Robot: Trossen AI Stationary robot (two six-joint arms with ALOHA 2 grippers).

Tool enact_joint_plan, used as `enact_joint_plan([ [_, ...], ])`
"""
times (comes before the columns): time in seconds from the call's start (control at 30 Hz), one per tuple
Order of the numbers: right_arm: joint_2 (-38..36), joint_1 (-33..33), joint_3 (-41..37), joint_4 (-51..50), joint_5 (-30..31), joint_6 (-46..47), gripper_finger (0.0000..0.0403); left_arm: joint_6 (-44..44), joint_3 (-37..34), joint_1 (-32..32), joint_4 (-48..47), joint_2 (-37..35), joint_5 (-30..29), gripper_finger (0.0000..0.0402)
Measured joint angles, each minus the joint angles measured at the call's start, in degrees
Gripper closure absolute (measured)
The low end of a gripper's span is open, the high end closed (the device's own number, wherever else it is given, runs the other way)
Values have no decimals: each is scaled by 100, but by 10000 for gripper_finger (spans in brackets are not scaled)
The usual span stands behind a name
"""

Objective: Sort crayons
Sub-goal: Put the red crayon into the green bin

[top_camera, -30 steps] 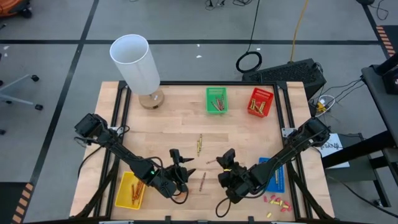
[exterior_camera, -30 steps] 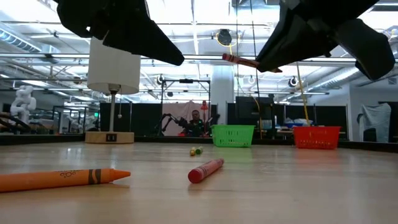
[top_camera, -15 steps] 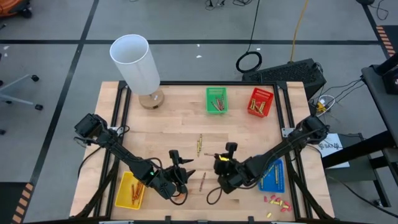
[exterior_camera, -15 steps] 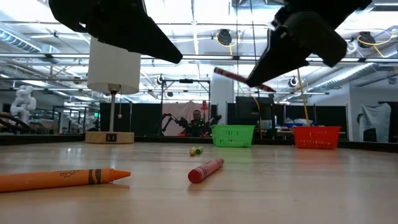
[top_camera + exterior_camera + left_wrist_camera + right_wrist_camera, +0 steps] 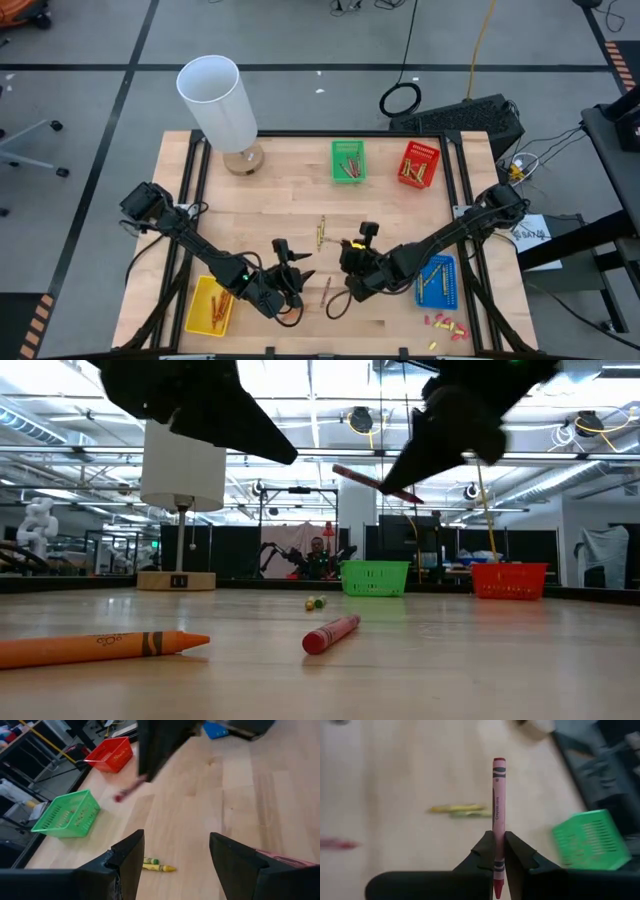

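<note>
One red crayon (image 5: 498, 810) sits clamped between the right pincer (image 5: 499, 851) tips.

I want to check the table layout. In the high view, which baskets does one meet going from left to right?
yellow basket → green basket → red basket → blue basket

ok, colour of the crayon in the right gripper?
Red crayon, clearest in the right wrist view, pinched by the right gripper.
</note>
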Motion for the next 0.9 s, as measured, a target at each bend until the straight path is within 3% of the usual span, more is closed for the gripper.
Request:
enact_joint_plan([
  [0.27, -292, -695, 2, 34, 1017, -677, 396, -20, 0, -2, 2, 0, -133, 179],
  [0.47, -479, -1641, 2, 53, 958, -1299, 396, -34, 0, -2, -1, 0, -129, 179],
  [0.73, -310, -3302, 2, 320, -1037, -1434, 396, -52, 0, -2, 2, 0, -98, 179],
  [0.9, -163, -4128, 2, 752, -1605, -1430, 396, -84, 0, -7, 2, 0, -93, 179],
])
